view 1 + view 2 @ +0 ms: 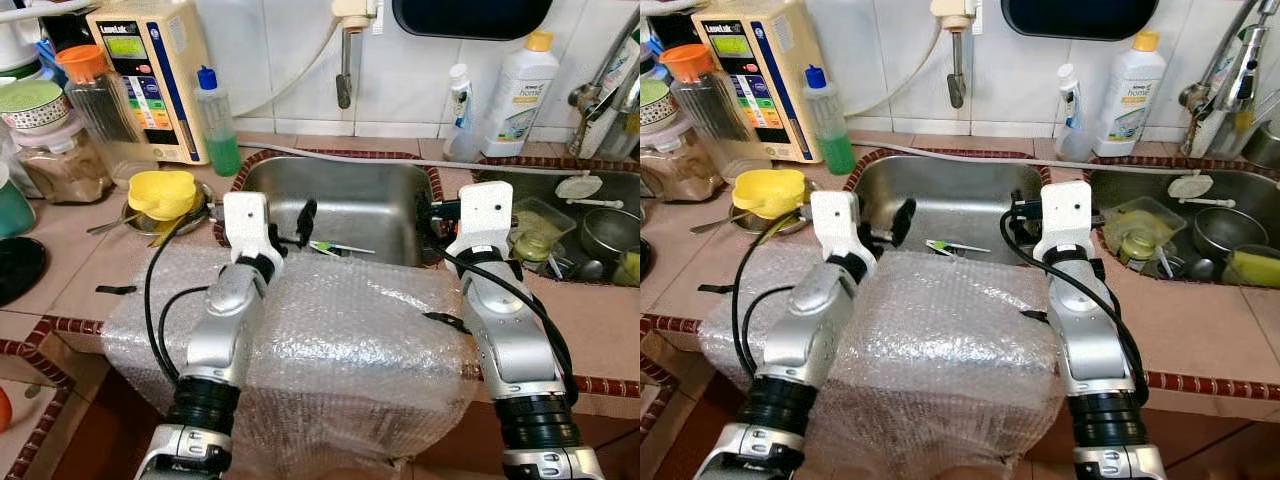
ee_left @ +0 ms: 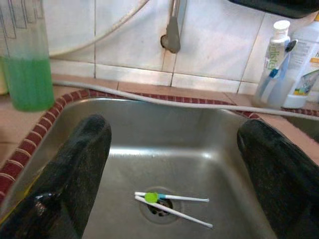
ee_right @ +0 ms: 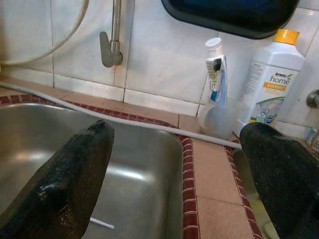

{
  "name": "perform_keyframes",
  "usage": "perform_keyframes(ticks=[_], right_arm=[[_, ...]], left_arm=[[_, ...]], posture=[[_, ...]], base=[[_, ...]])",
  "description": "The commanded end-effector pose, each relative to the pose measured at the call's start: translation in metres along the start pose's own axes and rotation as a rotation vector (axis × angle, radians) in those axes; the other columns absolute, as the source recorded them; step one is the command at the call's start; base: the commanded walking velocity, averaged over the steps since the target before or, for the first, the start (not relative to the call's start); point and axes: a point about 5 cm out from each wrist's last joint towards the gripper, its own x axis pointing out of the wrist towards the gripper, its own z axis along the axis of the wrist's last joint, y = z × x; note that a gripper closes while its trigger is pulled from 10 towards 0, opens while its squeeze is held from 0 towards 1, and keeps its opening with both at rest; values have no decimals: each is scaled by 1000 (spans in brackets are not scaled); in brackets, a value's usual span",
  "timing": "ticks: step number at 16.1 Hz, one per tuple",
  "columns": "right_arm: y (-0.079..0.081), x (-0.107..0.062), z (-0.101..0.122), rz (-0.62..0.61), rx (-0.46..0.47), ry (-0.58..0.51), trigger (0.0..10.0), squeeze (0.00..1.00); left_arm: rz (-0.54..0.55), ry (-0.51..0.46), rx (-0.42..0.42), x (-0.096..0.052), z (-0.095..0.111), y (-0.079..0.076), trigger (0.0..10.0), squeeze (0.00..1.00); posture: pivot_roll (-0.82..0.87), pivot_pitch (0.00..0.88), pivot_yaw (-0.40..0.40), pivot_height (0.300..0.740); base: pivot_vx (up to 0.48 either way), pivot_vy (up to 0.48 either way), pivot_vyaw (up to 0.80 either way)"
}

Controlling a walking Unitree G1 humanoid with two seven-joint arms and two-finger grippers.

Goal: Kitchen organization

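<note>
Left wrist view shows the left gripper [image 2: 172,169] spread wide and empty above the white chopsticks [image 2: 172,203], which lie crossed over the drain of the steel sink [image 1: 385,185]. Right gripper [image 3: 177,174] is equally wide, holding nothing, at the sink's right rim. A good pick likely means descending straight and closing across both sticks near their green clip. Bubble wrap [image 1: 340,340] drapes the tiled counter's front edge; bottles line the tiled wall.

Sink [image 1: 970,175]: steel, white chopsticks [image 1: 958,247] with green clip lying inside.
Left gripper [image 1: 890,228]: over sink's near-left edge, fingers apart.
Right gripper [image 1: 1018,215]: at sink's right rim, fingers apart.
Counter front: bubble wrap [image 1: 940,330] under both arms.
Left counter: yellow cup [image 1: 768,190], green soap bottle [image 1: 828,120].
</note>
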Motion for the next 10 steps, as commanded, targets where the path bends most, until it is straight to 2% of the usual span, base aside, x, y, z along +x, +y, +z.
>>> perform_keyframes(ticks=[1,4,10], right_arm=[[-1,0,-1,-12,17,-5,10000,0],[0,0,-1,-12,22,-6,10000,0],[-4,-3,-4,-25,23,5,10000,0]], left_arm=[[9,-12,4,2,5,3,10000,0],[9,-7,12,2,5,6,10000,0],[-5,-1,20,1,6,5,10000,0]], posture=[[-63,0,75,740],[-63,0,78,740],[-64,0,90,740]], base=[[0,0,-425],[0,0,-508],[0,0,-751]])
